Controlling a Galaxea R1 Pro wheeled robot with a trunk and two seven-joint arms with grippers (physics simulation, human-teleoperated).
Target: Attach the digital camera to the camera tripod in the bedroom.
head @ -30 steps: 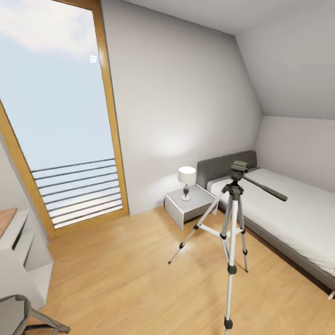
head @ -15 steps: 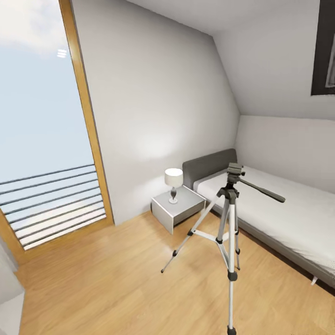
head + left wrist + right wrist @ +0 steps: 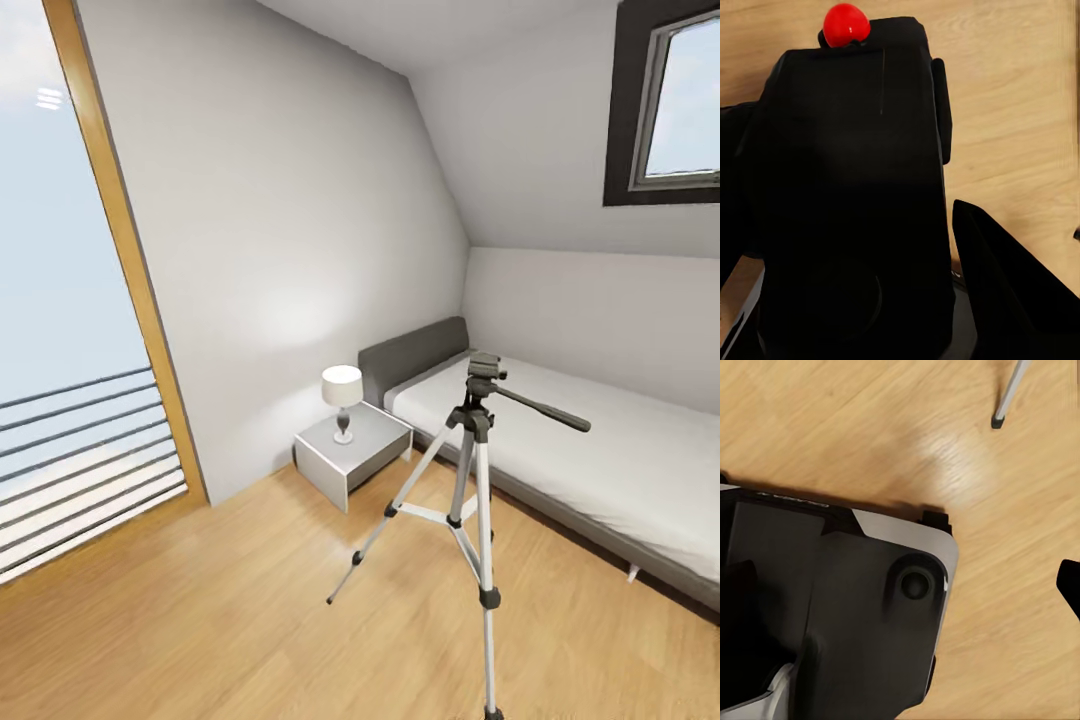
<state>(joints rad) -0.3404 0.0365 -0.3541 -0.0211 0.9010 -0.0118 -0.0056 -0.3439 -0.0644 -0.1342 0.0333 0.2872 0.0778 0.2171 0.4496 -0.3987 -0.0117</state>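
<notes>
The camera tripod (image 3: 478,452) stands on the light wood floor in the middle of the bedroom. It has silver legs, and its black head (image 3: 485,366) is bare, with the long handle pointing right over the bed. In the left wrist view my left gripper (image 3: 847,180) is shut on the digital camera (image 3: 855,195), a black body with a red dot (image 3: 845,24) on top. The right wrist view looks down at the floor, the robot's base (image 3: 862,607) and the foot of a tripod leg (image 3: 1000,418). My right gripper (image 3: 904,585) holds nothing; one dark fingertip (image 3: 1071,585) shows far out at the picture's edge.
A grey-framed white bed (image 3: 600,455) lies along the right wall behind the tripod. A white nightstand (image 3: 352,452) with a lamp (image 3: 342,398) stands beside it. A tall wood-framed window with railings (image 3: 70,440) is at the left, a dark skylight (image 3: 668,100) at the upper right.
The head view has swung to the right: the skylight has come into view, and the window and the desk corner have slid off to the left. The tripod itself stands as before.
</notes>
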